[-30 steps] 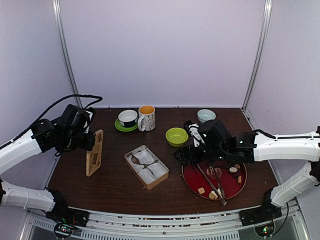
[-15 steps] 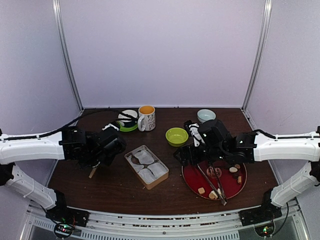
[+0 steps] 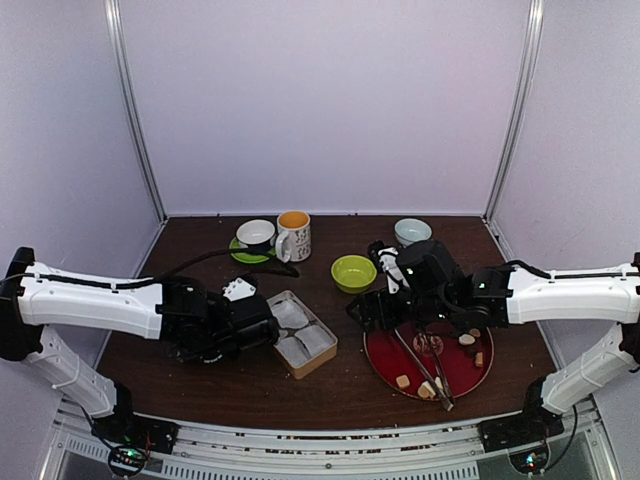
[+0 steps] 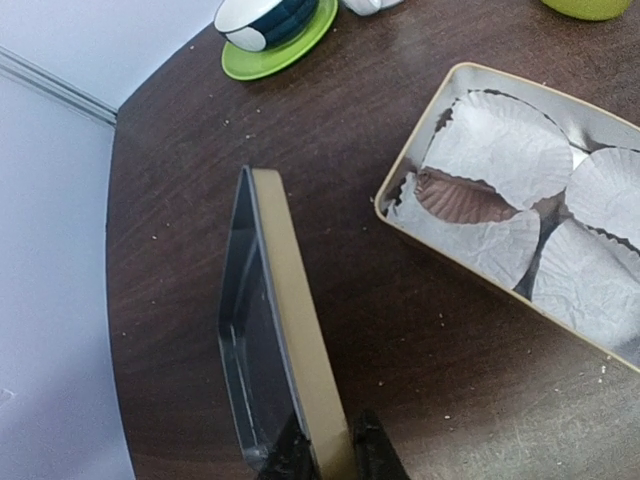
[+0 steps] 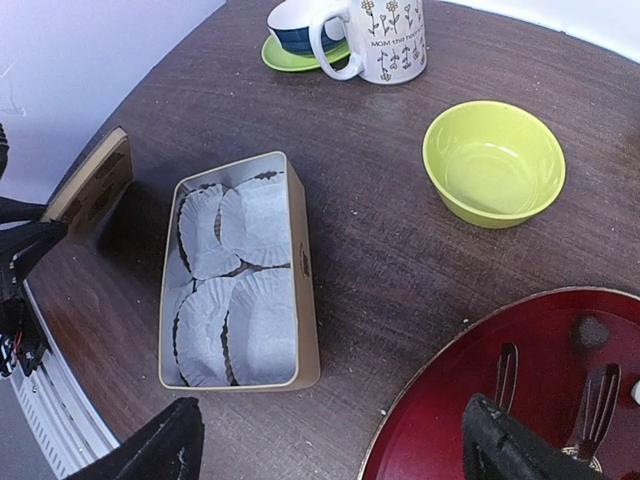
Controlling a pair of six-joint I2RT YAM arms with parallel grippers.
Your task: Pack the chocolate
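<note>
Several small chocolate pieces [image 3: 403, 380], white, tan and dark, lie on the round red tray [image 3: 385, 360] at the right, beside long metal tongs [image 3: 420, 365]. The open tan box [image 3: 316, 365] holds white paper cups [image 3: 290, 315]; it also shows in the right wrist view [image 5: 305, 300] and the left wrist view [image 4: 400, 190]. My left gripper [image 4: 330, 462] is shut on the box lid [image 4: 290, 330], a tan frame with a clear window, held on edge just left of the box. My right gripper [image 5: 330, 450] is open and empty above the table between the box and the tray.
A yellow-green bowl [image 3: 353, 272] stands behind the tray and a pale blue bowl [image 3: 412, 231] at the back right. A flowered mug [image 3: 293, 235] and a cup on a green saucer [image 3: 256, 240] stand at the back. Walls close in the table.
My left arm has swept right and down with the lid, from the table's left side to just beside the box. The right arm has not moved.
</note>
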